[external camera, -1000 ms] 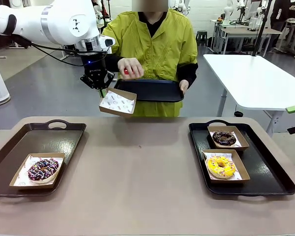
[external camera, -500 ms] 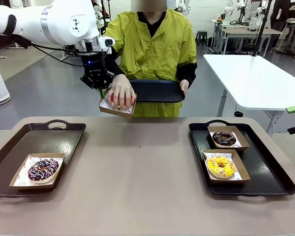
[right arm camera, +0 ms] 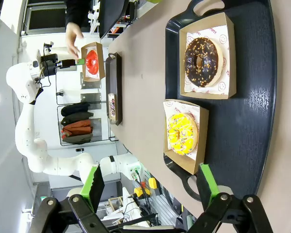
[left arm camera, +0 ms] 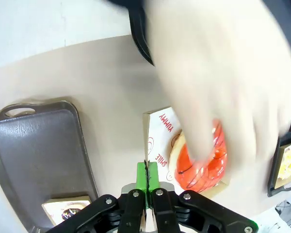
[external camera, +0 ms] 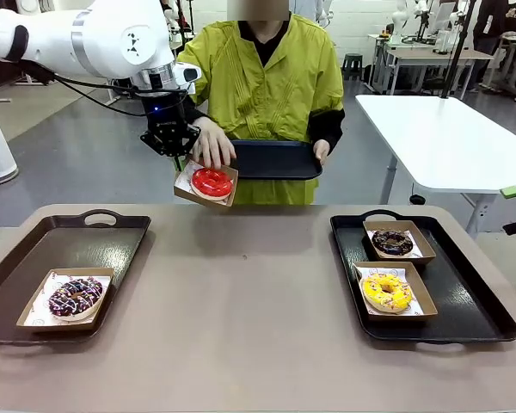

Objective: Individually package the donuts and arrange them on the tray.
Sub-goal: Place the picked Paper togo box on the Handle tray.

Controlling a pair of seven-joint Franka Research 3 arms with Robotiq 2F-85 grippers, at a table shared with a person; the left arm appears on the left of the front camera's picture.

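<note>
Red-glazed donut (external camera: pixel 211 182) is lying in a paper-lined carton (external camera: pixel 189 193) held in the air past the table's far edge, left of centre. Left gripper (external camera: pixel 180 157) is pinching the carton's rim, fingers pressed together. Person's hand (external camera: pixel 212 144) is hovering just above the donut. Right gripper (right arm camera: pixel 150 189) is hanging spread wide off to the right of the right tray (external camera: pixel 482 310), w/ chocolate (external camera: pixel 392 243) & yellow (external camera: pixel 386 291) donuts boxed; sprinkled donut (external camera: pixel 75 296) is sitting on the left tray (external camera: pixel 120 237).
</note>
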